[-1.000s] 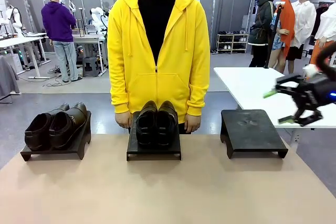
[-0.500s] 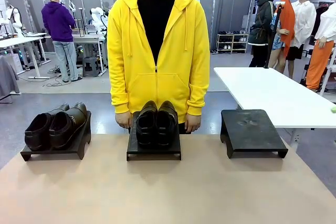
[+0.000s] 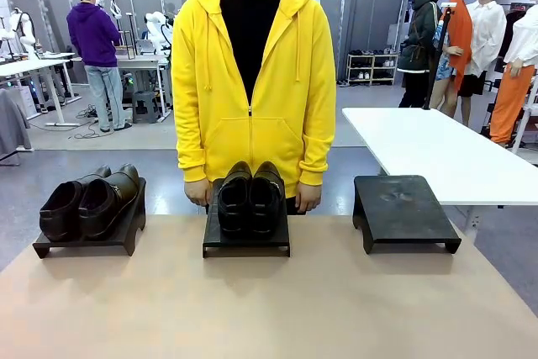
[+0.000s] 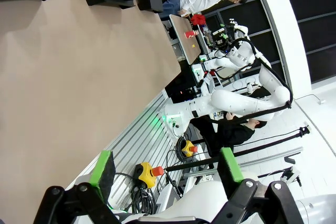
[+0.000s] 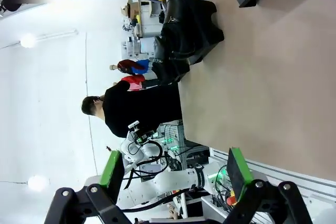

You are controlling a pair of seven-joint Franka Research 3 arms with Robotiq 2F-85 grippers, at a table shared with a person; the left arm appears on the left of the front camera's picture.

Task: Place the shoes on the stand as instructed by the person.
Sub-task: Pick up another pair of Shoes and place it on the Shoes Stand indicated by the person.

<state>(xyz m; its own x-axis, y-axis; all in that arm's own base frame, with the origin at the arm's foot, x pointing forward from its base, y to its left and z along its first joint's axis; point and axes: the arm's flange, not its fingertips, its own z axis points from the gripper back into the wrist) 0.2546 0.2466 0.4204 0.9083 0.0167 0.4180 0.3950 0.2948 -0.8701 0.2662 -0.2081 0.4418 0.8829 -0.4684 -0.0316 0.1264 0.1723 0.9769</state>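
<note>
Worktop (image 3: 269,308): tan, matte surface. Three low black stands sit in a row along its far edge. Left stand (image 3: 88,241), near the far left corner, is angled and carries a pair of black shoes (image 3: 88,201), toes pointing toward the far edge. Middle stand (image 3: 246,240), at the centre of the far edge, carries the second pair (image 3: 250,197), toes toward the near edge. Right stand (image 3: 403,210), toward the far right corner, is bare on top. The stands are well apart from one another.
</note>
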